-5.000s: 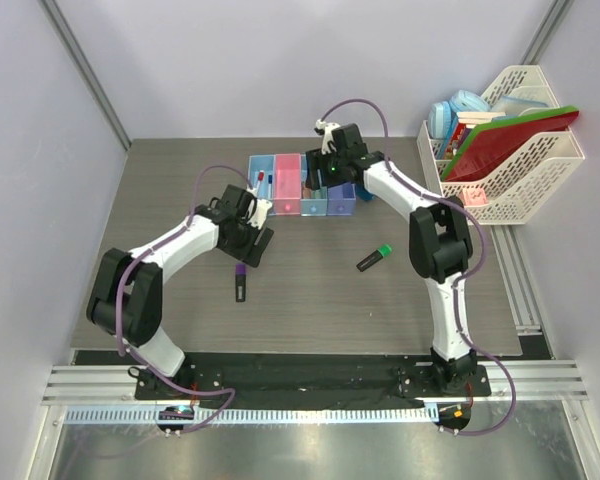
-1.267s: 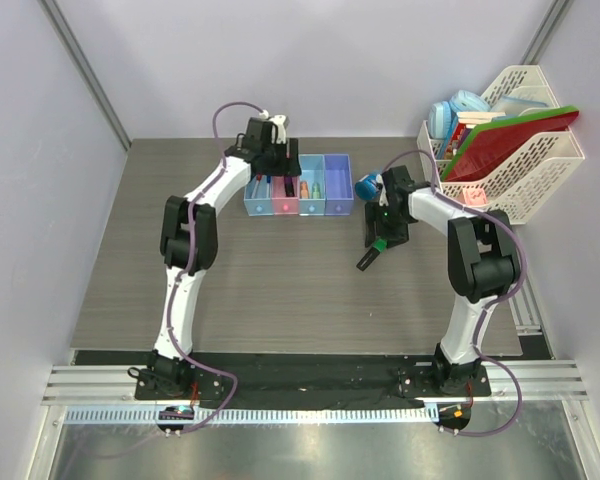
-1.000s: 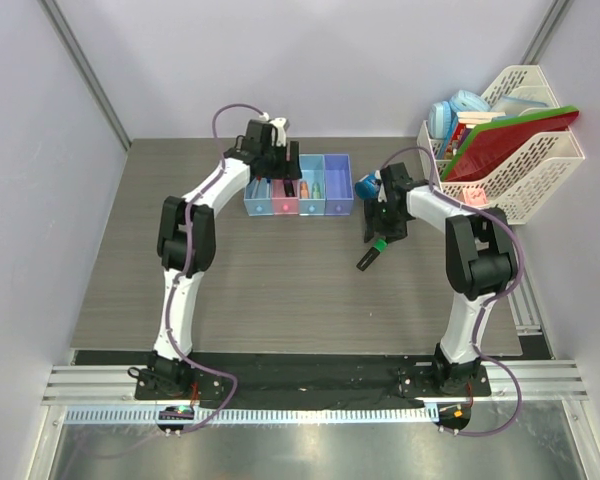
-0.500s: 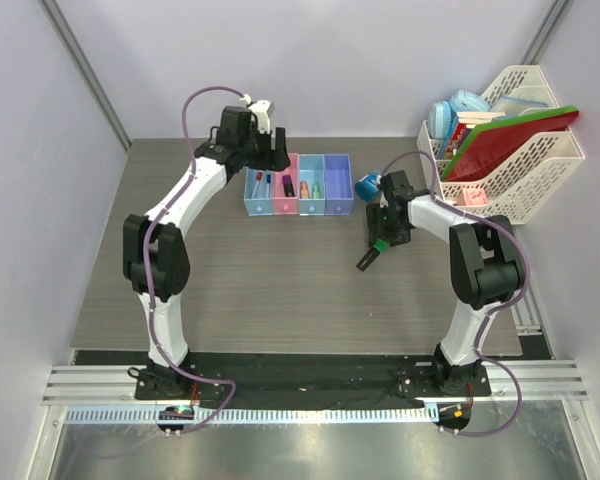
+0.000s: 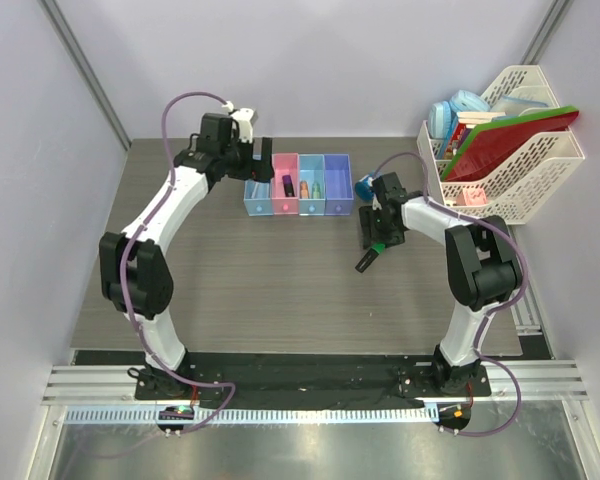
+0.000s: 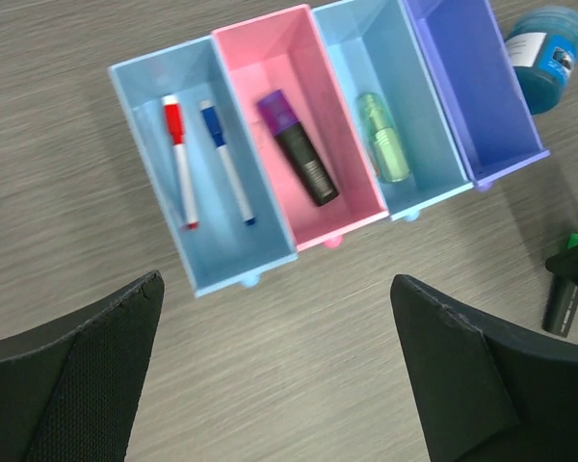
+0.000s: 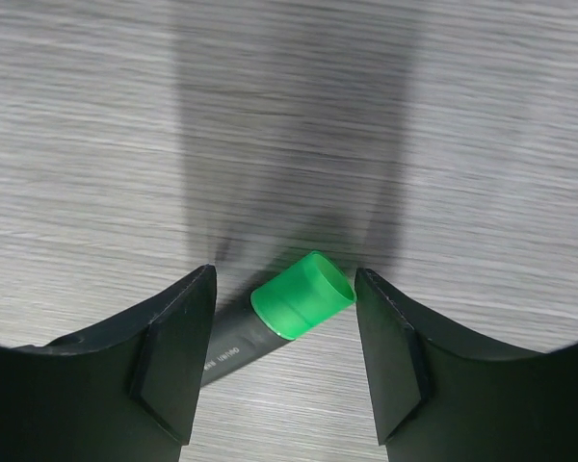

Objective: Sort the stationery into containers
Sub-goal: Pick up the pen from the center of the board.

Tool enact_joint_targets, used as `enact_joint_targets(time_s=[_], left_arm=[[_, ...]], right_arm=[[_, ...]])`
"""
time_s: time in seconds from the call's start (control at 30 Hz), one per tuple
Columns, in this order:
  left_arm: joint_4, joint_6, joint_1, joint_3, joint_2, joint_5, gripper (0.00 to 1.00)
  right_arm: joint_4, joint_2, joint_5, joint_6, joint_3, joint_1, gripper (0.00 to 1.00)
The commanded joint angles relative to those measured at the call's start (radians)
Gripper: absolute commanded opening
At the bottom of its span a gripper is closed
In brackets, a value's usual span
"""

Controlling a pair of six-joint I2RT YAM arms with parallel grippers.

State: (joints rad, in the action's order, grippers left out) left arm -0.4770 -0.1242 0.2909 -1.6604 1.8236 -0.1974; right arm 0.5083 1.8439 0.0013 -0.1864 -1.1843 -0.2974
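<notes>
The containers [image 5: 300,186] form a row of four bins at the back of the table. In the left wrist view the first light blue bin [image 6: 197,183] holds a red-capped pen [image 6: 180,159] and a blue-capped pen [image 6: 225,162]. The pink bin holds the purple highlighter [image 6: 297,160], the third a pale-green bit [image 6: 385,149], and the purple-blue bin [image 6: 472,87] shows nothing inside. My left gripper [image 5: 254,168] [image 6: 279,385] hangs open over the row's left end. The green highlighter [image 5: 372,256] [image 7: 294,298] lies on the table, its cap between the open jaws of my right gripper [image 5: 380,237] [image 7: 284,337], the cap's end right at the right finger. The blue roll [image 5: 365,187] [image 6: 547,46] lies right of the bins.
A big white lattice rack [image 5: 528,196] stands at the back right with a red folder [image 5: 490,150], a green folder and blue items in it. Grey walls close the table on the left and at the back.
My left gripper has drawn back leftward from over the pink bin and opened wide. The purple highlighter lies in that bin. The right gripper has moved down to the green highlighter.
</notes>
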Motion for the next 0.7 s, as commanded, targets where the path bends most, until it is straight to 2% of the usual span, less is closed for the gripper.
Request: enact_joint_targets(time_s=[0.0, 0.23, 0.43, 0.57, 0.67], left_arm=[[-0.005, 0.026, -0.035, 0.045, -0.107, 0.056, 1.0], [-0.015, 0.021, -0.078, 0.088, -0.155, 0.062, 1.0], [-0.025, 0.023, -0.098, 0.134, -0.205, 0.049, 1.0], [-0.037, 0.031, -0.11, 0.162, -0.231, 0.047, 1.0], [-0.045, 0.046, -0.114, 0.182, -0.25, 0.049, 1.0]], right_arm=[[0.027, 0.066, -0.058, -0.016, 0.02, -0.039, 0.64], [0.016, 0.037, -0.057, -0.015, 0.046, -0.039, 0.64], [0.018, 0.077, -0.063, -0.012, 0.017, -0.055, 0.64], [0.038, 0.066, -0.006, -0.016, 0.0, -0.069, 0.64], [0.032, -0.014, 0.052, -0.012, 0.055, -0.052, 0.66]])
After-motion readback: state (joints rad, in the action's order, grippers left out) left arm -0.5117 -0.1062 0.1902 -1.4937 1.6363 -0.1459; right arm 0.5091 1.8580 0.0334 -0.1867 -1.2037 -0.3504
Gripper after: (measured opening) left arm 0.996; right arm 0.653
